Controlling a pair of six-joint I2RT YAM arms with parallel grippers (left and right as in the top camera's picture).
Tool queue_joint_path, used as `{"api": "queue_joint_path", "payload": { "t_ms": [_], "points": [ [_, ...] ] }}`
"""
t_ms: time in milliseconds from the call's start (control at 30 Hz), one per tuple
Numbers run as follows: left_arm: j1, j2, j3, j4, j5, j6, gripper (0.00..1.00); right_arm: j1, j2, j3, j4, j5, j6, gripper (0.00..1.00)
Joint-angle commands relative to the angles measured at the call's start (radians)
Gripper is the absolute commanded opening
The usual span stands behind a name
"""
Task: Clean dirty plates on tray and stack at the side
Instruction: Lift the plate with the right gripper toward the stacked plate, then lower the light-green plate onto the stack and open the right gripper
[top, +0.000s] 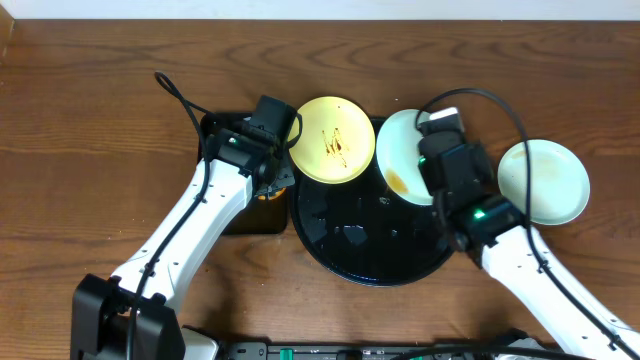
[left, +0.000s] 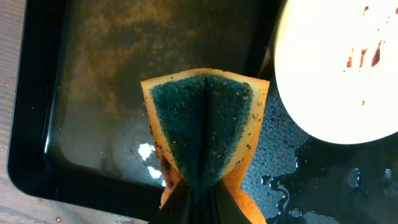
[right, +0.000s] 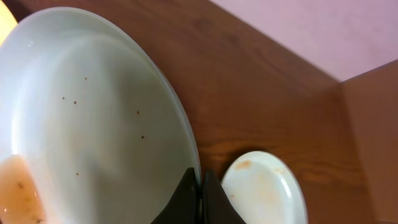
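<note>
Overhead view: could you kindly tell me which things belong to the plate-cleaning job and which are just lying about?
Job in hand:
- yellow plate
- held blue plate, in the right end effector
- side blue plate
- round black tray
- sponge

Lying about:
- rectangular black tray

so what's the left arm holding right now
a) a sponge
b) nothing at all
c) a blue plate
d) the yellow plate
a: in the left wrist view the left arm's fingers are pinched on a folded sponge with its green scrub face showing, over the rectangular tray, while the yellow plate sits off to one side.
</note>
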Motion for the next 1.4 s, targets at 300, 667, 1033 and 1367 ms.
{"api": "queue_joint_path", "payload": {
  "t_ms": [300,667,1033,1367],
  "points": [
    [0.004,-0.003,0.011,-0.003,-0.013,-0.005,0.08,0.048,-0.016,0.02,0.053,0.19,-0.016,0.01],
    [0.004,-0.003,0.011,-0.003,-0.013,-0.005,0.08,-0.035,-0.016,0.019,0.055,0.19,0.092,0.01],
    [0.004,-0.003,0.011,-0.003,-0.013,-0.005,0.08,-0.48,-0.014,0.019,0.006,0.055,0.312,0.01],
    [0.004,-0.003,0.011,-0.003,-0.013,-0.005,0.08,-0.747,0.079,0.019,-0.064,-0.051,0.425,0.01]
  ]
}}
